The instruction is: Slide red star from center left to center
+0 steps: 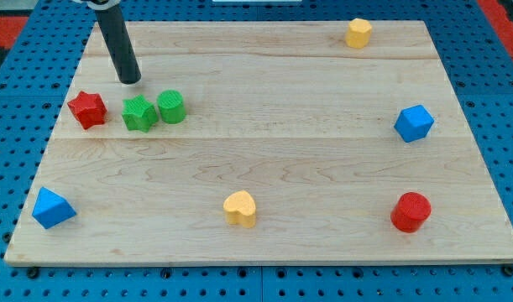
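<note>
The slide looks barely begun, if at all: the red star (87,109) sits far toward the view's left of the counter (264,159), well short of the middle, so nearly the whole journey toward the view's right is left to do. My tip (131,81) rests on the wood up and to the right of the red star, apart from it, and just above the green star (139,113). There is no gripper on this arm, only the dark rod, so nothing to report as apart or together.

The red star is a small, chunky, bright red piece with blunt points, lying flat. Just to its right stands the green star, with a green cylinder (171,106) touching or nearly touching that one's right side. In my judgement these two block a straight push to the right, so the red star will likely need steering around them, and my tip must first get round to its left side.

The other blocks lie well to the right of or below the red star, clear of the route
</note>
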